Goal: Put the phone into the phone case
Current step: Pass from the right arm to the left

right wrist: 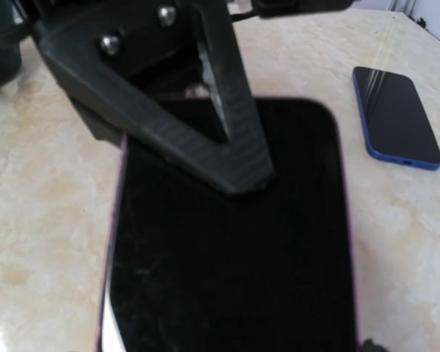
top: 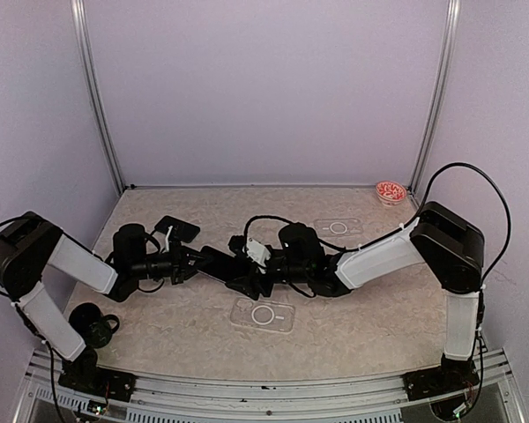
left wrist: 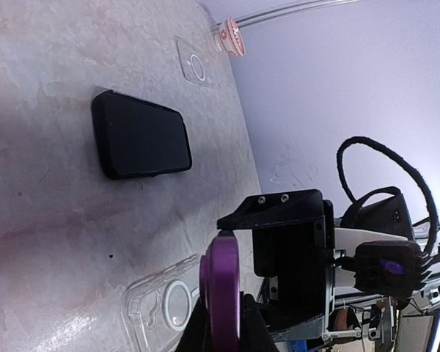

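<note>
Where both arms meet mid-table (top: 159, 326), left gripper (top: 194, 259) is clamped tight on the purple phone's (right wrist: 227, 242) edge, phone held off the surface. Right gripper (top: 257, 269) jaws wide at its other end; whether they grip it, cannot tell. Clear phone case (top: 263, 315), marked with a ring and short bar, lies flat nearby.

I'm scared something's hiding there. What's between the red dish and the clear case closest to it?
Nothing's hiding: only bare table lies between the red dish and the clear case, as the top view shows.
</note>
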`<action>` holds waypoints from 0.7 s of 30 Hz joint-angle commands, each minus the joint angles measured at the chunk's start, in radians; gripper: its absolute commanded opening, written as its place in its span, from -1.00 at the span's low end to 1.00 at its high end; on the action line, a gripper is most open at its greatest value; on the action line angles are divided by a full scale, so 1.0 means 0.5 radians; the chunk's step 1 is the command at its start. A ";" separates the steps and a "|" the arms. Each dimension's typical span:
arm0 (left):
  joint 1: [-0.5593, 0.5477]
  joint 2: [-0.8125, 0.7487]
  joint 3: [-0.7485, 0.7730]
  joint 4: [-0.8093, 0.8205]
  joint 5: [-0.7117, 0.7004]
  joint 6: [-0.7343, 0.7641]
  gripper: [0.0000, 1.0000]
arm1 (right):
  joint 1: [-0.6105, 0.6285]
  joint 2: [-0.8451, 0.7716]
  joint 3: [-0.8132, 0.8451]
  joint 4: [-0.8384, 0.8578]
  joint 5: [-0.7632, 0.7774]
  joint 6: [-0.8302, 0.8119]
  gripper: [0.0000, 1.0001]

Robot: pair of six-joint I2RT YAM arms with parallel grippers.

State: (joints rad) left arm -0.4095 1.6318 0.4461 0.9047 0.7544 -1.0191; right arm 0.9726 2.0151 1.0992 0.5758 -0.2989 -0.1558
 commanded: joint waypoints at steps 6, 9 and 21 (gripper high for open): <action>-0.041 0.037 0.043 0.198 0.082 -0.074 -1.00 | 0.028 -0.111 -0.070 0.185 0.082 -0.058 0.36; -0.043 0.027 0.024 0.264 0.092 -0.114 -1.00 | 0.028 -0.138 -0.102 0.210 0.116 -0.035 0.58; -0.055 -0.254 -0.043 0.310 0.047 -0.055 -1.00 | -0.167 -0.508 -0.323 0.164 -0.219 0.669 0.99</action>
State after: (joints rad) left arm -0.4278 1.5749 0.4309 0.9771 0.7776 -1.0657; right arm 0.9493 1.8248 0.9688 0.6495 -0.2836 -0.0238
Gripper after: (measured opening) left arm 0.077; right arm 0.995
